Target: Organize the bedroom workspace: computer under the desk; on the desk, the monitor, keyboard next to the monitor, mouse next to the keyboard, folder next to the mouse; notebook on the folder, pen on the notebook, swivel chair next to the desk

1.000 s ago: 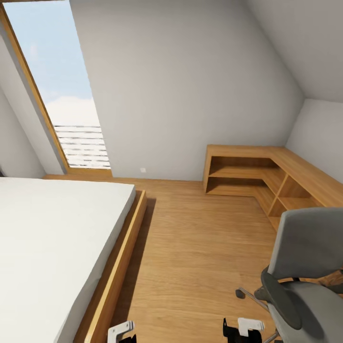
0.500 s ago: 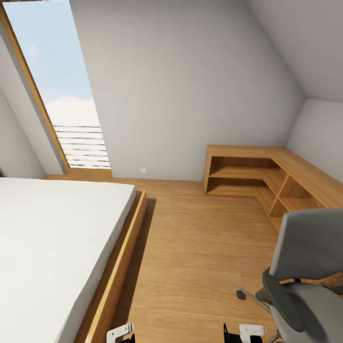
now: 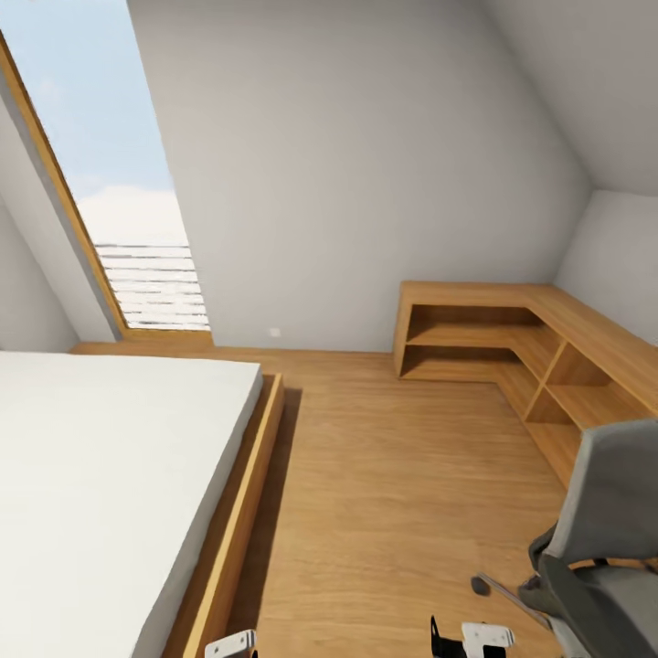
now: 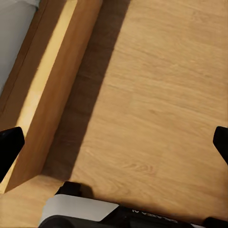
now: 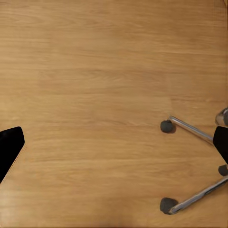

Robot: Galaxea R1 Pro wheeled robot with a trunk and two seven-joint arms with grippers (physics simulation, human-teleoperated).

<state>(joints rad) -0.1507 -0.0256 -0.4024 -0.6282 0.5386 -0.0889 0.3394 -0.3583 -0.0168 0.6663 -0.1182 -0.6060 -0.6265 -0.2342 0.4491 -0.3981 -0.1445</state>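
The swivel chair (image 3: 610, 498) stands at the lower right of the head view, with its grey backrest, a black armrest and one chrome leg with a castor showing. Its chrome base (image 5: 194, 129) with dark castors also lies on the floor under my right gripper (image 5: 114, 142), which is open and holds nothing. My left gripper (image 4: 114, 142) is open too, hanging over bare floor beside the bed frame (image 4: 45, 104). The desk, computer, monitor, keyboard, mouse, folder, notebook and pen are out of view.
A low bed (image 3: 100, 475) with a white mattress and a wooden frame takes up the left. An L-shaped wooden shelf unit (image 3: 512, 334) runs along the far right corner under the sloping wall. A tall window (image 3: 110, 183) is at the back left. Wooden floor (image 3: 393, 484) lies between bed and shelf.
The whole head view has shifted, so the camera moved. The chair now sits lower and further right in the picture. Both grippers stay open at the bottom edge.
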